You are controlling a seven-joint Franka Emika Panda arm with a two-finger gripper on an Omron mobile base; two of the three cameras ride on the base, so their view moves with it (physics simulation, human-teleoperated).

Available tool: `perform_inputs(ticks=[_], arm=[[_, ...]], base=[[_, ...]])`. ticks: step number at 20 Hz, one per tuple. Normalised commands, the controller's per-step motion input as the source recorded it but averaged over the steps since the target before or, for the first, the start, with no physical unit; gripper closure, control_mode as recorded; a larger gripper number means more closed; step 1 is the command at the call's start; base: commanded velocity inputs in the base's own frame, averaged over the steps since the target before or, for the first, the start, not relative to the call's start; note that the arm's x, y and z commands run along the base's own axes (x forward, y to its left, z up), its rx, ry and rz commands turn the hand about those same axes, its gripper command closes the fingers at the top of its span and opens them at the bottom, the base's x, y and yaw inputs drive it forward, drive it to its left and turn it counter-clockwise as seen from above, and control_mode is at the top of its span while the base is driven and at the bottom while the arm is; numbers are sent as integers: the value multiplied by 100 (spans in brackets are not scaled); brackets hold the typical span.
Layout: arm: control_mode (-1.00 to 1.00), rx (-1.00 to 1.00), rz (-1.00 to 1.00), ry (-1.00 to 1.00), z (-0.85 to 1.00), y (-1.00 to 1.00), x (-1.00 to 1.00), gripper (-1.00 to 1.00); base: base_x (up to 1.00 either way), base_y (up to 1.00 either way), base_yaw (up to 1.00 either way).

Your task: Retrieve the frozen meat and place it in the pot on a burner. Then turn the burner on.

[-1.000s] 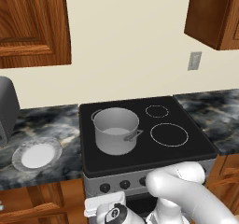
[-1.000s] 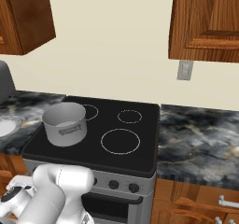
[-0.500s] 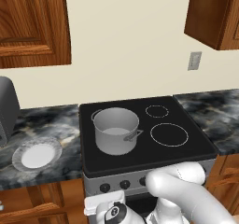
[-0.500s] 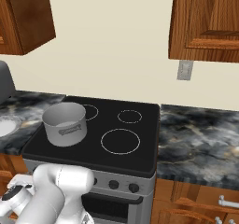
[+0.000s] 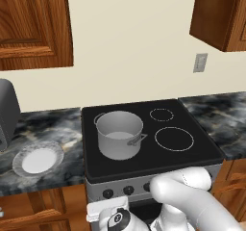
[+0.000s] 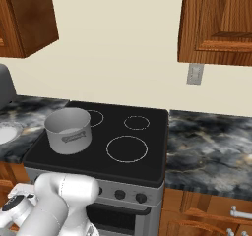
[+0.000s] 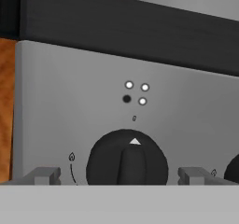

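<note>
Nearest to us in the hand view, our gripper (image 7: 121, 174) faces the stove's grey front panel (image 7: 70, 101), jaws spread wide with a fingertip (image 7: 44, 175) showing on either side of a black burner knob (image 7: 127, 160). The tips stand apart from the knob, not pinching it. The knob's white triangle mark points up, and above it we see a cluster of four dots, three white and one dark. A second knob (image 7: 232, 168) peeks in at the right edge. In the left base view the white arm (image 5: 192, 201) folds low in front of the stove, its wrist down by the knob row (image 5: 127, 190).

Beyond the panel lies the black glass cooktop (image 5: 187, 160). On its near left burner we find the pot (image 5: 119, 134), a grey steel stockpot standing upright with small loop handles and no lid; what we can see of its inside is plain grey. The same pot (image 6: 68, 130) sits on the left of the cooktop in the right base view. The right burners (image 5: 174, 138) carry nothing.

On the dark marbled worktop (image 5: 43, 124) to the left of the stove rests a round white-centred plate (image 5: 37, 159), well apart from the pot. We cannot make out the frozen meat anywhere. Farther back, a grey appliance (image 5: 7, 112) stands at the left edge, a wall outlet (image 5: 200, 63) sits on the cream wall, and wooden cabinets (image 5: 33, 25) hang above.
</note>
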Motion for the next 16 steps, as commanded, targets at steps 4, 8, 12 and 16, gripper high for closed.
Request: perform_inputs(ticks=[4,8,12,16], arm=[[-100,0,0,0,0,0,0,-100],[-100,0,1,0,0,0,36,-100],[-100,0,0,-4,0,0,12,-100],[-100,0,0,0,0,0,0,-100]], base=[[0,0,0],[0,0,0],[0,0,0],[0,0,0]])
